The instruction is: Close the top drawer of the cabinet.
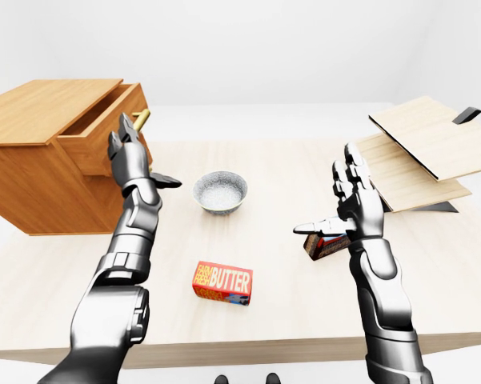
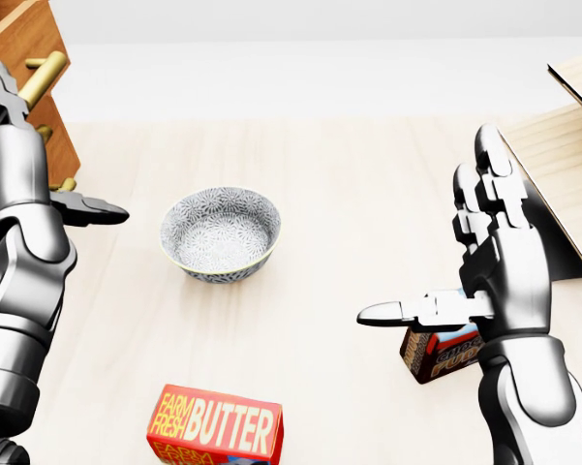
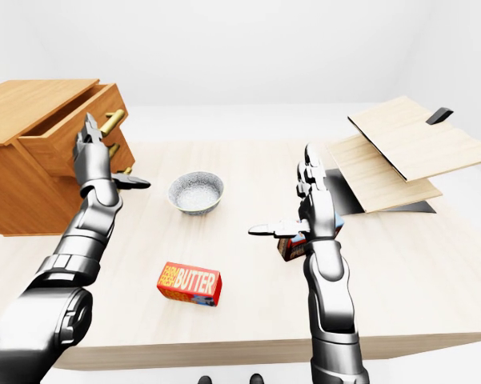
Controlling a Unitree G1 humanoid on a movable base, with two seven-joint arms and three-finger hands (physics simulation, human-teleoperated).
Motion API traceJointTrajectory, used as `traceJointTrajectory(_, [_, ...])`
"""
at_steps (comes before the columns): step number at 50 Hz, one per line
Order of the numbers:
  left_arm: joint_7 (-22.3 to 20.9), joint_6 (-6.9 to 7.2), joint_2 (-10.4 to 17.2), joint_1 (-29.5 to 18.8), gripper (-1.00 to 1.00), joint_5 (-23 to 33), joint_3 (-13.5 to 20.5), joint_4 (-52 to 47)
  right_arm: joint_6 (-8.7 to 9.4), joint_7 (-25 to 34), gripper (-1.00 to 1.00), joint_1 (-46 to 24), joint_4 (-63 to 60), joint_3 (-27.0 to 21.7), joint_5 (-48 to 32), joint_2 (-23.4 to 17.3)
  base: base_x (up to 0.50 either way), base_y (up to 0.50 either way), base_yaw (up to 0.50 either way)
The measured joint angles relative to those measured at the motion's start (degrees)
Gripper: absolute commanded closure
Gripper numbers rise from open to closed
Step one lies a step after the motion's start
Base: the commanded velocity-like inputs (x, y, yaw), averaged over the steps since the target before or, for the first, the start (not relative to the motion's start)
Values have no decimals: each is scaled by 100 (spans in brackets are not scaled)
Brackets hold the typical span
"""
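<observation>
A pale wooden bench [image 1: 288, 320] carries everything here, and the grey patterned ceramic bowl [image 2: 221, 232] near its middle serves as the landmark. To the left of the bowl, in the left-eye view, stands a brown wooden cabinet [image 1: 32, 180]. Its top drawer [image 1: 104, 132] is still pulled partly out toward the bowl, with a brass bar handle [image 3: 110, 122] on its face.

The robot's silver left hand [image 1: 130, 160] is raised between the bowl and the drawer, right up against the drawer face just beside the handle. Its fingers [image 1: 125, 136] are straight and spread, the thumb pointing toward the bowl, and they hold nothing. Whether they actually touch the wood I cannot tell.

Well to the right of the bowl, the silver right hand [image 2: 494, 262] stands upright over the bench, fingers open, thumb stretched toward the bowl, holding nothing. A small dark snack box [image 2: 438, 355] shows just below that hand.

Below the bowl lies a red butter box [image 2: 216, 427] with white lettering. Far to the bowl's right, light wooden boards [image 1: 420, 152] lie stacked at a slant.
</observation>
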Motion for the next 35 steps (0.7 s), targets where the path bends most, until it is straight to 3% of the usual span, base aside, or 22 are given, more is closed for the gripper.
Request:
traceJointTrajectory(11, [396, 0, 263, -266, -100, -43, 1, 704, 0, 0, -100, 6, 34, 8, -3, 5, 0, 0, 0])
traceJointTrajectory(27, [401, 0, 599, -483, -100, -127, 25, 1285, 0, -31, -100, -25, 98, 44, -27, 23, 0, 0, 0])
traceJointTrajectory(35, [400, 0, 633, -485, -100, -163, -44, 1314, 0, -45, -100, -30, 109, 62, -40, 33, 0, 0, 0])
